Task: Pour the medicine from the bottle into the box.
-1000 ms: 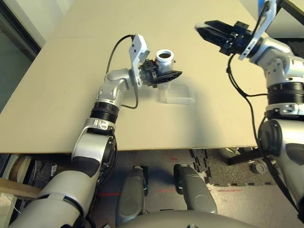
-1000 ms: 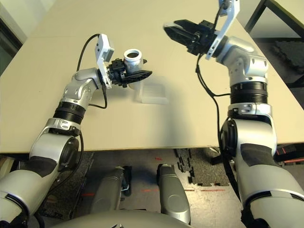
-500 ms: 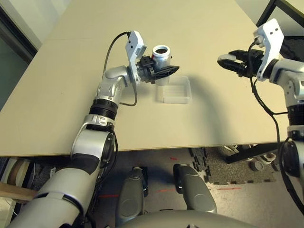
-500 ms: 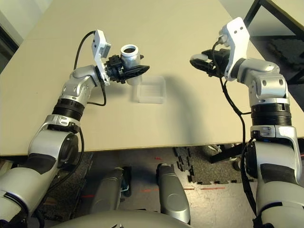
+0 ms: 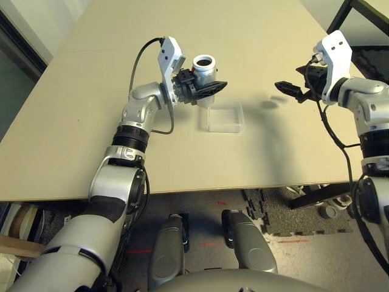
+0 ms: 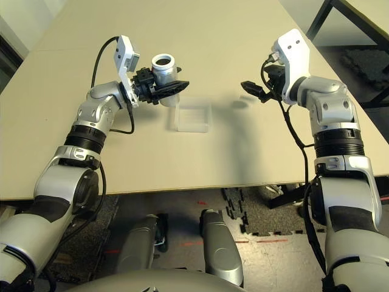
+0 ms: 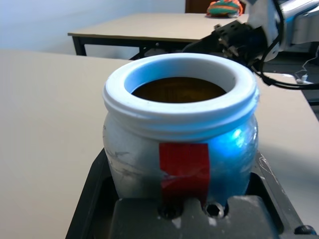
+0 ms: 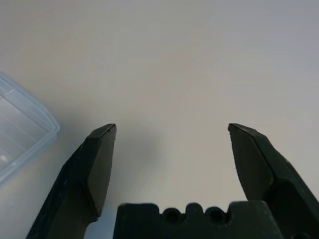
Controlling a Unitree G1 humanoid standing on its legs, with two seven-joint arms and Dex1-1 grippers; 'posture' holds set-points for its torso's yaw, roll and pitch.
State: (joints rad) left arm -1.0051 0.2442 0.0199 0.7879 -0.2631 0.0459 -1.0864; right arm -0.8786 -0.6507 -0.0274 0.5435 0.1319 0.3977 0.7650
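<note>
My left gripper [image 5: 208, 86] is shut on the bottle [image 5: 205, 68], a small silver-grey bottle with a red mark [image 7: 183, 164]. It holds the bottle upright above the table, just behind the left far corner of the box [image 5: 225, 117]. The bottle's round mouth [image 7: 178, 89] is uncovered and dark brown inside; I cannot make out the medicine in it. The box is clear, shallow and lidless, and lies flat on the table. My right gripper [image 5: 285, 89] hangs over the table to the right of the box. It is open, with nothing between its fingers [image 8: 97, 164].
The tan table [image 5: 91, 121] stretches wide around the box, with bare room on both sides. Its front edge runs close below the box. A second table [image 7: 149, 25] stands farther back in the room.
My right gripper has swung down and to the right, away from the bottle, and its jaws have opened. The left gripper still holds the bottle upright in about the same place.
</note>
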